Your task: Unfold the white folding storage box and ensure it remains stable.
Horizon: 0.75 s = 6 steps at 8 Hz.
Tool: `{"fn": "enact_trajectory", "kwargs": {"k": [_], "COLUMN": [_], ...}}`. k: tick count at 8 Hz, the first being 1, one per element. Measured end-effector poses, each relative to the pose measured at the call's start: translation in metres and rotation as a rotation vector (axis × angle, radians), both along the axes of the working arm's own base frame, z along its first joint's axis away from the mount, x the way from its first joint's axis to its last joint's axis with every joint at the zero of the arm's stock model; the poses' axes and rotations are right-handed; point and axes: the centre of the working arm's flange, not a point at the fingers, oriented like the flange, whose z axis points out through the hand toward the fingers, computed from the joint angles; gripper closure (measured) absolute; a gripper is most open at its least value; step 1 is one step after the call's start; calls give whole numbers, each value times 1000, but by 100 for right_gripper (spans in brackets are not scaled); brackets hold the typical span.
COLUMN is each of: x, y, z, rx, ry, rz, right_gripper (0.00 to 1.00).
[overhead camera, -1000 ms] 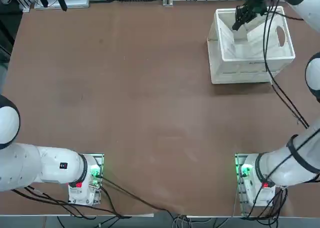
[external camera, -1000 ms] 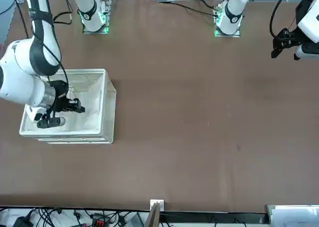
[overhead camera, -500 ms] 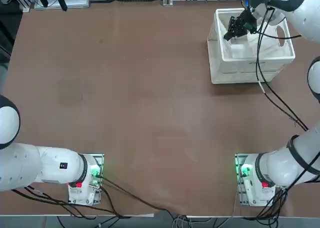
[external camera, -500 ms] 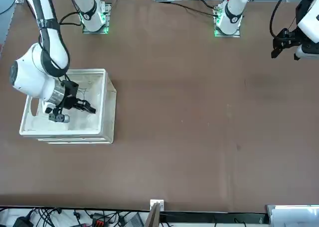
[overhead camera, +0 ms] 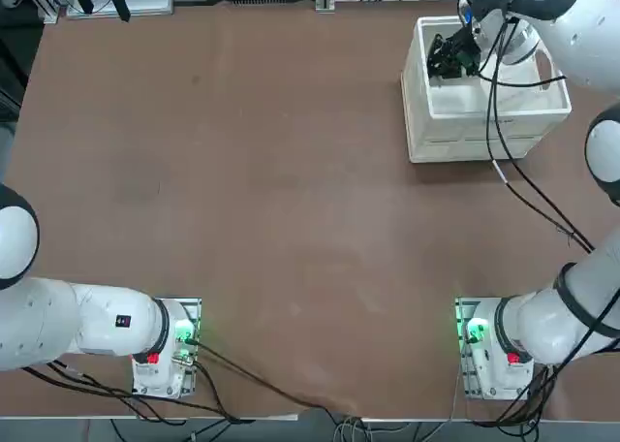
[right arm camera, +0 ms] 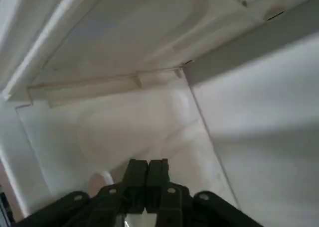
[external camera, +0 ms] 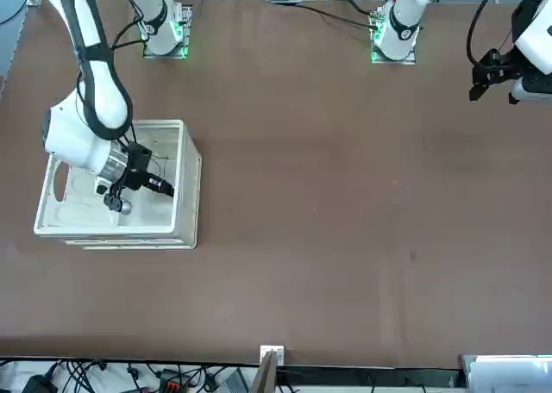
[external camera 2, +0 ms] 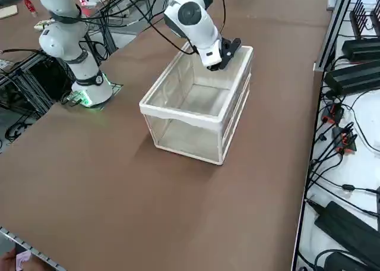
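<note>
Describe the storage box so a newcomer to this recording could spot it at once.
On the brown table, look to the far corner on the working right arm's side. The box stands there upright, off-white with a ribbed rim, the only object on the tabletop, with the right gripper dipped inside it, jaws shut.

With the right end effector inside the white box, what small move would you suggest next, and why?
Probably push the shut right end effector outward against the short end panel it faces. The white folding storage box already stands upright, so pressing that wall home should steady it.

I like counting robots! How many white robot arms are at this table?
2: the right arm reaches into the white folding storage box; the left arm is parked at the near corner.
</note>
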Motion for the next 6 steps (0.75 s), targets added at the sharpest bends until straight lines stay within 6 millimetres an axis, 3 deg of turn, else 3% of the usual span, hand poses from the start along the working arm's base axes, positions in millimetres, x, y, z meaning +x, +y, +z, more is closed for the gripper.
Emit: {"fn": "enact_trajectory", "kwargs": {"k": [2, 4, 5, 6], "x": [0, 3, 0, -6], "y": [0, 4, 0, -17], "z": [-2, 13, 21, 28], "rx": [0, -114, -209, -330], "ry": [0, -28, 0, 46], "rz": [-6, 124, 233, 324], "right_gripper": [99, 99, 99, 99]}}
